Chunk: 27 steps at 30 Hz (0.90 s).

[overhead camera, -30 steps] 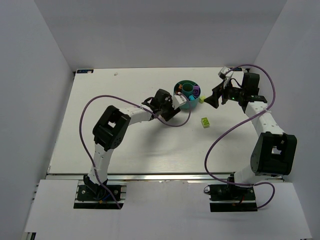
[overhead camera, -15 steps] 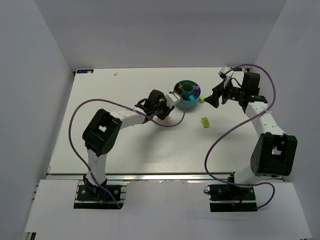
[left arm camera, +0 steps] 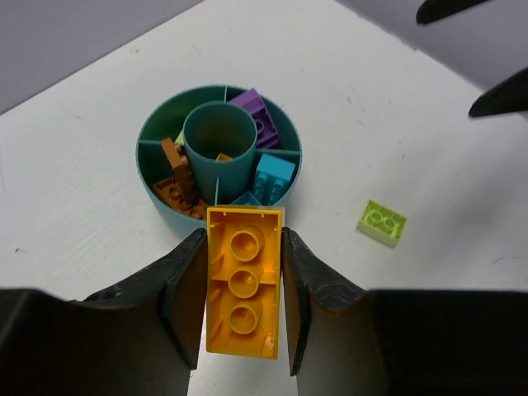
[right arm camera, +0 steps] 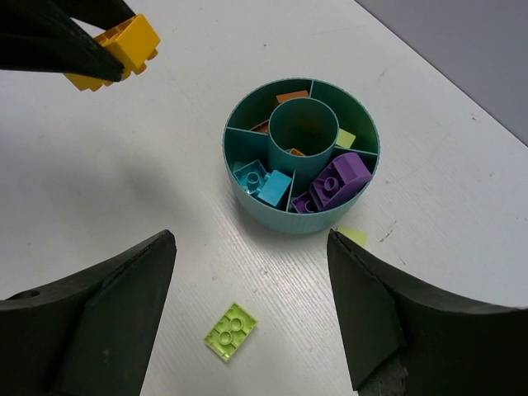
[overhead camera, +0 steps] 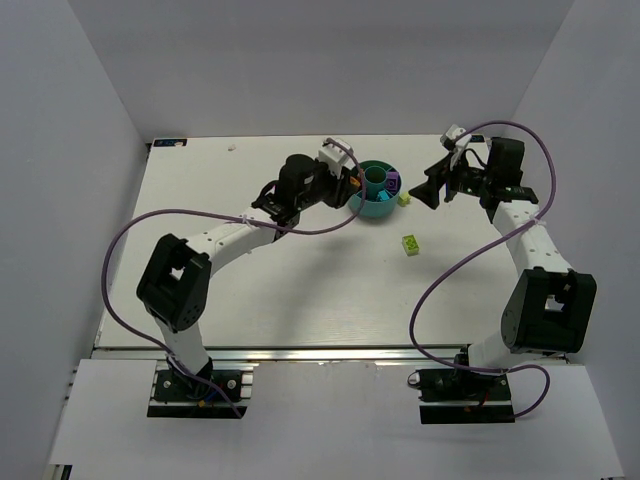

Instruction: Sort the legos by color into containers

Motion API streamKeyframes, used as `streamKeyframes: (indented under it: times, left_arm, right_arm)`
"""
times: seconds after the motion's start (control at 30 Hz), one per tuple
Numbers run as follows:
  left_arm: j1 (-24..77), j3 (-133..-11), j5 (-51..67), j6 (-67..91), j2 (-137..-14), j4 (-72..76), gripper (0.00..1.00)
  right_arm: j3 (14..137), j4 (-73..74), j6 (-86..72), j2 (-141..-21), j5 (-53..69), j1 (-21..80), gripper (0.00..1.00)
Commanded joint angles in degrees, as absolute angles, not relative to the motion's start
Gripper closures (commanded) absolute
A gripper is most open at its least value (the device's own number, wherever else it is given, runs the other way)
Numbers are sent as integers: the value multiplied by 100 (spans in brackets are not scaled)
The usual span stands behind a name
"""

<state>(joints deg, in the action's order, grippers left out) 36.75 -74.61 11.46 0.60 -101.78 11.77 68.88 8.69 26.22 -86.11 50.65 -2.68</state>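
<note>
My left gripper (left arm camera: pixel 243 280) is shut on a yellow lego (left arm camera: pixel 243 285) (right arm camera: pixel 115 54), underside towards the camera, held in the air just left of the teal bowl (overhead camera: pixel 375 213) (left arm camera: pixel 216 169) (right arm camera: pixel 305 223). The bowl's wedge sections hold purple legos (right arm camera: pixel 334 181), cyan ones (right arm camera: pixel 264 183), orange ones (left arm camera: pixel 177 194) and a lime one (right arm camera: pixel 345 138). A flat lime lego (overhead camera: pixel 410 244) (right arm camera: pixel 231 332) lies on the table in front of the bowl. My right gripper (overhead camera: pixel 425 195) (right arm camera: pixel 249 239) hangs open above the table right of the bowl, holding nothing.
A small lime piece (overhead camera: pixel 403 199) (right arm camera: pixel 353 237) lies against the bowl's right side. The white table (overhead camera: pixel 250 280) is walled by grey panels on three sides. Purple cables loop off both arms.
My left gripper closed on the yellow lego and lifted it from beside the bowl's near left, rising and moving back. The right gripper has barely moved.
</note>
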Motion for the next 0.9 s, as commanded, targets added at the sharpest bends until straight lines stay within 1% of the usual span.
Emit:
streamKeyframes:
  times: [0.0,0.27,0.37,0.43,0.6,0.63,0.73,0.87]
  left_arm:
    - [3656,-7953,1362,465,-10177,1573,92]
    - [3656,-9060,1573,527,-11107,1784,92]
    - [3656,-9518,1643,510,-11503,1915,93]
    - [3656,-9667,1722,414,-11636,2021,94]
    - [3647,-9405,2073,-191,-11638,2425,94]
    - [3639,-9282,2153,-289,-11558,2487,95]
    - [3639,-8493,2276,-649,-11189,2960,95]
    - [3639,-8122,2381,-712,-10881,3032,94]
  right_arm:
    - [7075,721,2514,-8561,5203,-290,21]
    - [7110,765,2216,-8569,5150,-290,26]
    - [7197,624,1716,-8665,5045,-290,28]
    - [7321,642,1092,-8771,5027,-290,31]
    - [7953,537,-621,-9114,5089,-290,34]
    - [7989,432,-1268,-9132,5071,-281,34]
    - [8226,378,-2229,-9324,4843,-176,36]
    - [8578,817,-2751,-9570,4598,245,34]
